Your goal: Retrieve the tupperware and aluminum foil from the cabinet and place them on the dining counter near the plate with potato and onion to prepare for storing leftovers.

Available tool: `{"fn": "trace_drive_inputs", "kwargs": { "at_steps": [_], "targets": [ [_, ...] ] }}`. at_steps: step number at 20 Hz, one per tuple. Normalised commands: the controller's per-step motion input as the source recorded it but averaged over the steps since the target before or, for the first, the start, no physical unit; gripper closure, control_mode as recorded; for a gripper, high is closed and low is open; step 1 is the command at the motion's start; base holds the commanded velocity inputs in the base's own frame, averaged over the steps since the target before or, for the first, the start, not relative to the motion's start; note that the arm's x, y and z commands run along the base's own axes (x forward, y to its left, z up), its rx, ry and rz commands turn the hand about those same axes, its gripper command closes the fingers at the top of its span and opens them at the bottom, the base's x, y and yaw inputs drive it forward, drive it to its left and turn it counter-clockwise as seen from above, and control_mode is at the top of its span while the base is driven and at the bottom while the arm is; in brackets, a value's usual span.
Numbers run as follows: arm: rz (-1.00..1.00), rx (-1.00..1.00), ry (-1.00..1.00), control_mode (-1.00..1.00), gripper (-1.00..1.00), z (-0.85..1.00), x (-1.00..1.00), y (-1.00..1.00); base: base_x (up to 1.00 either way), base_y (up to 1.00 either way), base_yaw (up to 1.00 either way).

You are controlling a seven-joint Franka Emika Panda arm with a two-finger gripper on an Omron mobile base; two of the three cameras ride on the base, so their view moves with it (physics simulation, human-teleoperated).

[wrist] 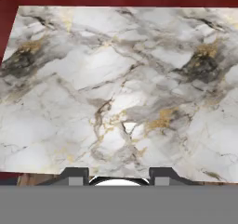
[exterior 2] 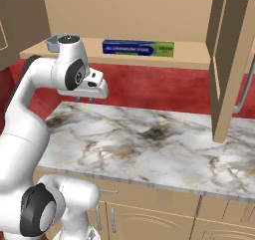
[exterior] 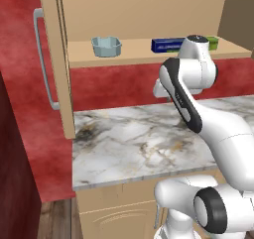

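Two task things sit on the cabinet [exterior: 54,59] shelf in your left base view: the tupperware [exterior: 106,46] toward the open door, the aluminum foil [exterior: 168,45] partly behind the arm's wrist. In the right base view, the tool [exterior 2: 84,100] hangs over the marble desk [exterior 2: 149,144], below the shelf edge. In the hand view, the fingertips [wrist: 74,176] stand apart with nothing between them.

White-grey veined marble desk [wrist: 121,79] seen from above, gold and dark streaks across it, red wall strip along the top edge, two small dark fingers [wrist: 74,175] at the bottom, set apart, nothing between them
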Motion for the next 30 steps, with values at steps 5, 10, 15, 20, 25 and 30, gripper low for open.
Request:
{"fn": "trace_drive_inputs", "kwargs": {
  "at_steps": [5, 10, 15, 20, 25, 30],
  "targets": [
    [0.0, 0.0, -0.23, -1.0, -1.0, 0.08, -0.11, 0.0, 0.0, 0.0, 0.0],
    [0.0, 0.0, -0.45, -1.0, -1.0, 0.34, -0.1, 0.0, 0.0, 0.0, 0.0],
    [0.0, 0.0, -0.46, -1.0, -1.0, 0.56, 0.0, 0.1, 0.0, 0.0, 0.0],
    [-0.04, 0.0, -0.37, -1.0, -1.0, 0.64, 0.0, 0.1, 0.0, 0.0, 0.0],
    [-0.11, 0.0, -0.07, -1.0, -1.0, 0.45, 0.16, 0.1, 0.0, 0.0, 0.0],
    [-0.15, 0.0, 0.0, -1.0, -1.0, 0.35, 0.32, 0.2, 0.0, 0.0, 0.0]
  ]
}}
